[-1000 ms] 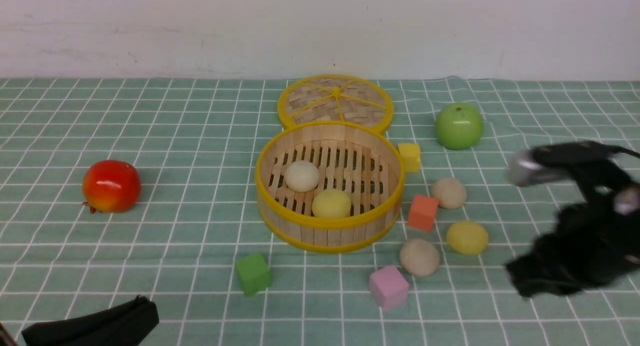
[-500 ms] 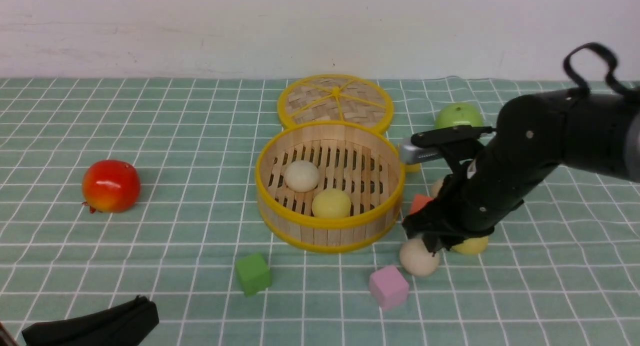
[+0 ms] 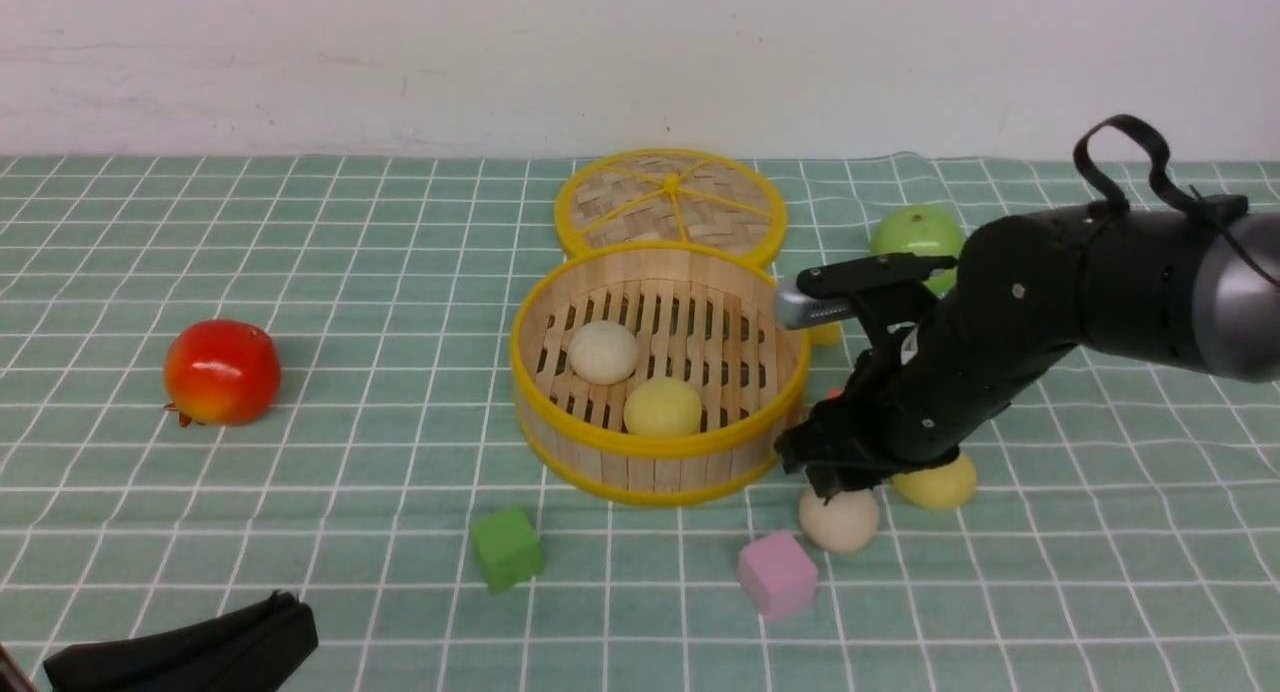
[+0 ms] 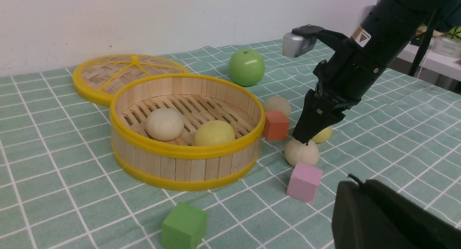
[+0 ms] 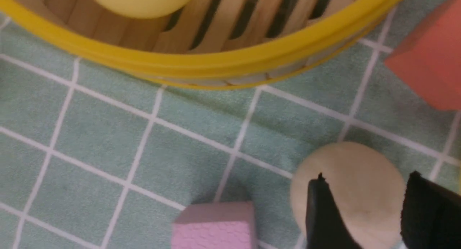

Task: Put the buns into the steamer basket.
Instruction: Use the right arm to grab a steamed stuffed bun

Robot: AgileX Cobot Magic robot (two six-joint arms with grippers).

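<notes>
Right arm (image 3: 1000,352) swung in from the right edge (was just a blur). Right gripper (image 3: 828,484) has dropped onto the beige bun (image 3: 842,524) beside the pink cube (image 3: 777,574), and its jaws have spread apart. The arm now covers most of the orange cube (image 4: 275,125) in the front view.

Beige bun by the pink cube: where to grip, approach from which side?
Take the beige bun across its widest middle, coming straight down. It is a smooth dome sitting on the cloth, so high contact would likely slip off, and the pink cube crowds its near side. The right hand hangs open over it.
</notes>
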